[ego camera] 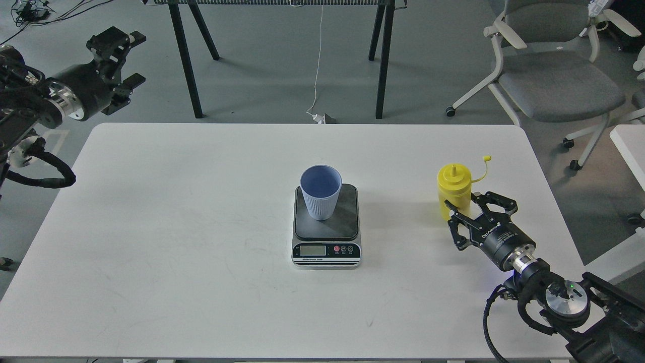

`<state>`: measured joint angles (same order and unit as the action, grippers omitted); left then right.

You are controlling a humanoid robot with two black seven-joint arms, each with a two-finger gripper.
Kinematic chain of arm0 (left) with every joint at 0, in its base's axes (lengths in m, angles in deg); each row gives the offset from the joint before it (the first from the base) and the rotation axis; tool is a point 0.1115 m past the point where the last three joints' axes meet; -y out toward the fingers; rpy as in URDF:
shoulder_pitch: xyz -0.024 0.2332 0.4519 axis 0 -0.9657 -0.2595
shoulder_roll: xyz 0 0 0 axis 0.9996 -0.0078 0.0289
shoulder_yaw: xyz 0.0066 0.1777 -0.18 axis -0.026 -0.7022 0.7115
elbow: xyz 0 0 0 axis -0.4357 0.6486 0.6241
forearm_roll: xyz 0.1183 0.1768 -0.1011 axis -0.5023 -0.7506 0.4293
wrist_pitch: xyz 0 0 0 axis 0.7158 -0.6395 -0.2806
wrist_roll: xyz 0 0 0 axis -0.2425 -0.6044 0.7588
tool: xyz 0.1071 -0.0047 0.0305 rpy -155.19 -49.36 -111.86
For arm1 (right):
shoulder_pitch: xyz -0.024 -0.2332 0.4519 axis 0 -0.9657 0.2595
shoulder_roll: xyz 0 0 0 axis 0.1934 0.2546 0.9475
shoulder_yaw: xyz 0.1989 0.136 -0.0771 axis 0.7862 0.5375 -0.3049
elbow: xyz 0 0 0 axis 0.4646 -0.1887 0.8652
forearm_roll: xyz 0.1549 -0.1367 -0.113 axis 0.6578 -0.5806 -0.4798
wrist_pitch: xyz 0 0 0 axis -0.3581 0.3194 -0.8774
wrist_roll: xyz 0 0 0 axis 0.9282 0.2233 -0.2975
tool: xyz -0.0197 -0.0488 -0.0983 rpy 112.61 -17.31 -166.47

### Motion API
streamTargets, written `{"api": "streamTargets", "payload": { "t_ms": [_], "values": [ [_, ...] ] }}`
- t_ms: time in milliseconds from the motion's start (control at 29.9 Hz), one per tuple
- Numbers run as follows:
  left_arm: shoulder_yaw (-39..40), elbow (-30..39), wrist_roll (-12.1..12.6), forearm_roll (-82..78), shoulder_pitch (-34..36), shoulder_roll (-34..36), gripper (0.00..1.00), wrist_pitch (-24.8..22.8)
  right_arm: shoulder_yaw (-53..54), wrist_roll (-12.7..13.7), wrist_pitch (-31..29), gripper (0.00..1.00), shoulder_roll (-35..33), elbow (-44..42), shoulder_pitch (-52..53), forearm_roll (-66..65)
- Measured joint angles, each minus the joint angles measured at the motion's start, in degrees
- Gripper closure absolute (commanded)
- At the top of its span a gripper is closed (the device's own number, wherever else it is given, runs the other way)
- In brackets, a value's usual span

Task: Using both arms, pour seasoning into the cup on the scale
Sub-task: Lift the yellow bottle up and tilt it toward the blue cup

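My left hand [123, 58] is far on the left, raised beyond the back corner of the desk [151, 227], with its fingers spread apart and nothing between them. It is well apart from all the things.

In the middle of the desk lies the scale [327, 227], its display toward me. The cup [321, 192] stands upright on the back left part of its platform, mouth open and nothing visible inside.

More to the right stands the seasoning [453, 194], upright on the desk, with its small cap hanging off to the side on its tether. My right hand [471, 204] is just beside it, the fingers spread around the lower body, but I judge they do not press it yet.

For this step I should keep holding the bottle, not too strong, because soft plastic may squirt early. I should keep it upright while lifting.
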<state>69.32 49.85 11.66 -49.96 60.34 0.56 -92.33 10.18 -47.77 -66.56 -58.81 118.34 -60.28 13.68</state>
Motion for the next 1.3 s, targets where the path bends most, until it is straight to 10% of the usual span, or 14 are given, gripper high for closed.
{"api": "streamTargets", "payload": {
  "t_ms": [1304],
  "values": [
    [0.4, 0.0, 0.0, 0.0, 0.2, -0.7, 0.01, 0.0, -1.4, 0.6, 0.0, 0.61, -5.6, 4.0, 12.9, -10.6]
  ]
}}
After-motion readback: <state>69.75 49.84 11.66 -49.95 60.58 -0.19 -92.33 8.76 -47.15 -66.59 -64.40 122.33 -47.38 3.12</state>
